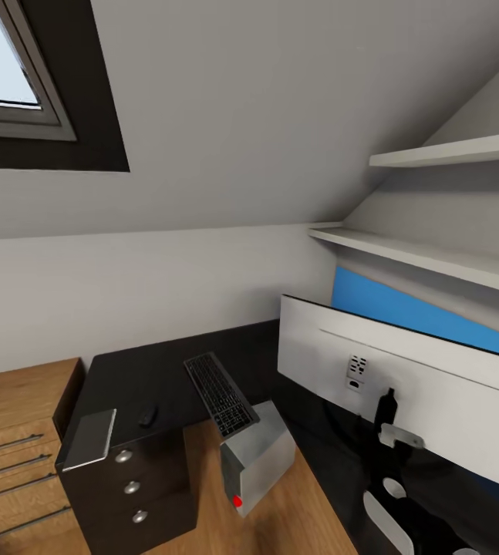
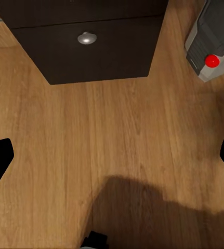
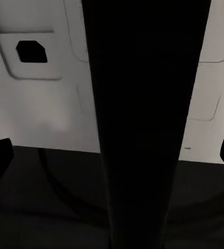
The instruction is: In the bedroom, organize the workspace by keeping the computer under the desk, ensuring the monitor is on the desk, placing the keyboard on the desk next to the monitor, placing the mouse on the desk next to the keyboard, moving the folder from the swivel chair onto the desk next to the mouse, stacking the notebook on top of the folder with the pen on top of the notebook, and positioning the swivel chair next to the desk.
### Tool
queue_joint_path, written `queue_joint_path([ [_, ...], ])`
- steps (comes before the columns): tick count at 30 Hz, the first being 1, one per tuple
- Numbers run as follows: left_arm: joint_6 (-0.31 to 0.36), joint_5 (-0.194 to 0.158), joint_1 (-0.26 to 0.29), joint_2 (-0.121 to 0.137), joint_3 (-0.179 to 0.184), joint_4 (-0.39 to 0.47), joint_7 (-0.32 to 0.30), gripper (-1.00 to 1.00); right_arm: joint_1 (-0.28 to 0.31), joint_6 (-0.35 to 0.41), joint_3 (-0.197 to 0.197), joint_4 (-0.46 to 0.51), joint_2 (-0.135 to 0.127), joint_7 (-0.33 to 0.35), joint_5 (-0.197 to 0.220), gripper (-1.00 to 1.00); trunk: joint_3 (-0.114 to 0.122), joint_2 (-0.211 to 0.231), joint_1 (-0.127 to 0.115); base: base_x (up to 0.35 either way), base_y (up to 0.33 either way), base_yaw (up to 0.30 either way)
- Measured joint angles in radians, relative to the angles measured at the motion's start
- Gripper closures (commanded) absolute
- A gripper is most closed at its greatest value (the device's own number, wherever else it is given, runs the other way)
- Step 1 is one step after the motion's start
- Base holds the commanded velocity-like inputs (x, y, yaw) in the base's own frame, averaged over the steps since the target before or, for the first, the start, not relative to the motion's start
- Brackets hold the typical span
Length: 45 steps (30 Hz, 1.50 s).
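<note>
The monitor [image 1: 434, 389] stands on the black desk [image 1: 156, 370] with its white back toward me. Its black stand [image 3: 143, 124] runs between the fingers of my open right gripper [image 3: 112, 155], and neither finger touches it. The keyboard [image 1: 220, 393] lies on the desk left of the monitor, its near end past the desk edge. A small black mouse [image 1: 147, 416] lies left of the keyboard. The grey notebook [image 1: 89, 439] rests on the desk corner. The computer [image 1: 257, 459] sits on the floor below the keyboard. My left gripper [image 2: 112, 161] hangs open over the floor, near the computer [image 2: 213, 41].
The dark drawer unit [image 1: 133, 486] with round knobs [image 2: 86, 38] stands under the desk's left end. A light wooden drawer chest [image 1: 10, 432] is at the far left. Two white shelves [image 1: 434, 258] hang above the monitor, with a blue strip [image 1: 403, 308] behind it. My right arm [image 1: 411, 524] is at the lower right.
</note>
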<state>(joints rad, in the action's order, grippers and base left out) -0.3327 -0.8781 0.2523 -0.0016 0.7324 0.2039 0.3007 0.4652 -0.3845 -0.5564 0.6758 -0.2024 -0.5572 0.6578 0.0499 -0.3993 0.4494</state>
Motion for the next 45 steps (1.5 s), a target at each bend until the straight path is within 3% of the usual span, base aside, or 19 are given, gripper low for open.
queue_joint_path([
  [18, 0.001, -0.001, 0.0, -0.001, 0.002, 0.0, 0.0, -1.0, 0.0, 0.005, 0.003, -0.004, -0.002, 0.0, 0.002, -1.0, 0.0, 0.0, 0.0, 0.035, 0.0, 0.0],
  [29, 0.001, -0.001, 0.0, -0.001, 0.001, 0.0, 0.0, -1.0, 0.0, 0.005, 0.018, -0.006, -0.027, 0.0, 0.005, -1.0, 0.0, 0.0, 0.0, 0.0, 0.0, 0.0],
  [45, 0.001, -0.001, 0.0, -0.001, 0.002, 0.0, 0.0, -1.0, 0.0, 0.011, 0.025, -0.006, -0.032, 0.0, 0.004, -1.0, 0.0, 0.0, 0.0, 0.0, 0.0, 0.0],
])
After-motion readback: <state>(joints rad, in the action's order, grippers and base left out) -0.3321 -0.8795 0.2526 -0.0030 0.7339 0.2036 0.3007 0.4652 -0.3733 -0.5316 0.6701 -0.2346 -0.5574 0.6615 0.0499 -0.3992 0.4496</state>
